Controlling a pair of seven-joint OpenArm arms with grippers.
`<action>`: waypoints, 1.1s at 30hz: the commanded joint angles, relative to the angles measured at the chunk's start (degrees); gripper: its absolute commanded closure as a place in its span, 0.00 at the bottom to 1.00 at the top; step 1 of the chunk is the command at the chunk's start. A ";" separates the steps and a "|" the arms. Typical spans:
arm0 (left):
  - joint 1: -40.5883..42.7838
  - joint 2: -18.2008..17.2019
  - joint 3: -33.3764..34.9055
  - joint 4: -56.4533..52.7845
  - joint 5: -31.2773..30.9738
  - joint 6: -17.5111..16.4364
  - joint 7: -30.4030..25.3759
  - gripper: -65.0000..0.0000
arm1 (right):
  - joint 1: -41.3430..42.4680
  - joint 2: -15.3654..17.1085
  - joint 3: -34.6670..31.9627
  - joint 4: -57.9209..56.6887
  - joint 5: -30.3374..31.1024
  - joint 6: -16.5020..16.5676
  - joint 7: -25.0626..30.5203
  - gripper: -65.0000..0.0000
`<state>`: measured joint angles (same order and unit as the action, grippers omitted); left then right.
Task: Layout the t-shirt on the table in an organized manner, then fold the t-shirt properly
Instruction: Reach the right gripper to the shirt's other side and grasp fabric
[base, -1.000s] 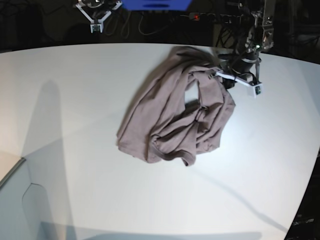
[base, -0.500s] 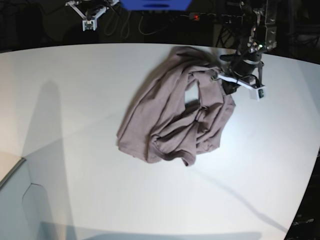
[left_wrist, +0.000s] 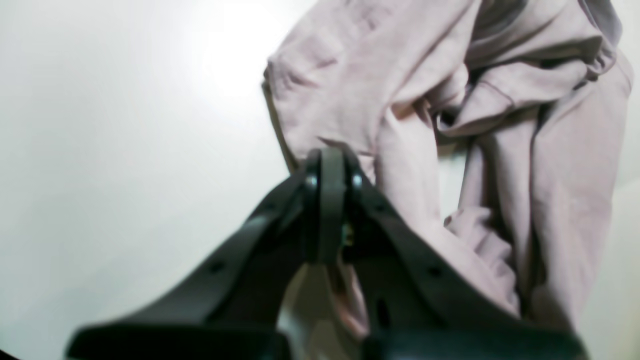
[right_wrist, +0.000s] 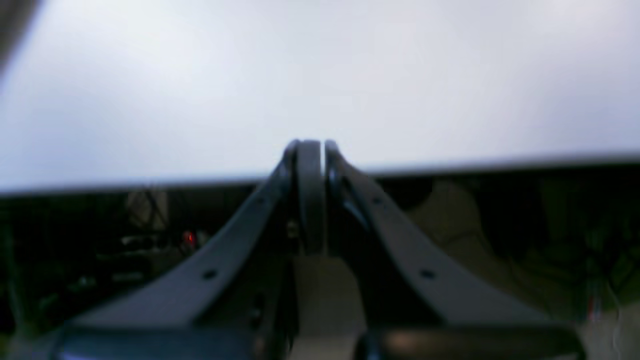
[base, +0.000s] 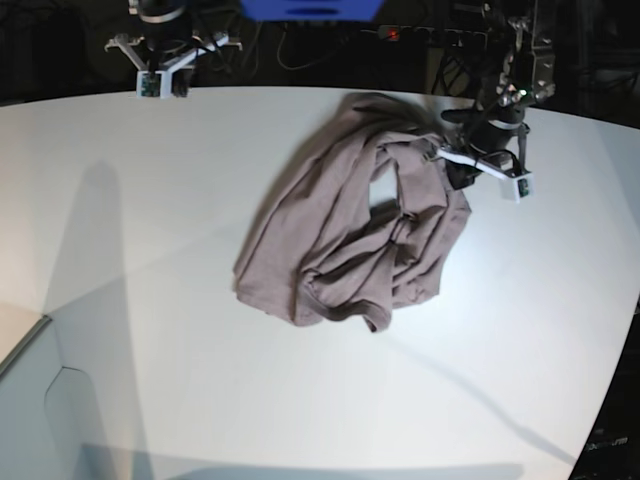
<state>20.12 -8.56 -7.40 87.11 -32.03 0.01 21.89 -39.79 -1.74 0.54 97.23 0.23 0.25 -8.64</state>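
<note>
The soft mauve-grey cotton t-shirt (base: 355, 235) lies crumpled in a heap on the large smooth white tabletop (base: 150, 260), near its curved far edge. The left pincer (left_wrist: 327, 165) is closed and sits at the edge of the cloth; whether it pinches a fold, I cannot tell. The right pincer (right_wrist: 309, 150) is closed on nothing, above the far edge of the tabletop, well apart from the t-shirt.

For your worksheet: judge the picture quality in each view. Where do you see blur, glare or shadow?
Base view: sharp, with long grey shadows across the table. Left wrist view: bright glare on the table, the t-shirt soft, the left gripper blurred. Right wrist view: blurred throughout, the right gripper out of focus against a dark background.
</note>
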 joint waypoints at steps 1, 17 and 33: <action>-0.30 -0.37 -0.21 1.02 -0.28 -0.32 -1.19 1.00 | 1.50 0.11 -1.19 1.80 0.08 2.43 1.66 1.00; 0.67 0.16 -0.03 7.17 -0.28 -0.32 -0.75 0.67 | 29.99 0.29 -4.45 -0.31 0.08 16.50 -17.16 0.76; -2.76 0.16 -0.29 5.68 -0.10 -0.32 -1.19 0.20 | 45.37 0.29 -4.27 -20.97 0.08 16.50 -17.60 0.46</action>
<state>17.12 -8.10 -7.51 92.03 -31.75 -0.05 21.43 4.40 -1.41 -3.79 75.13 -0.12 16.12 -27.75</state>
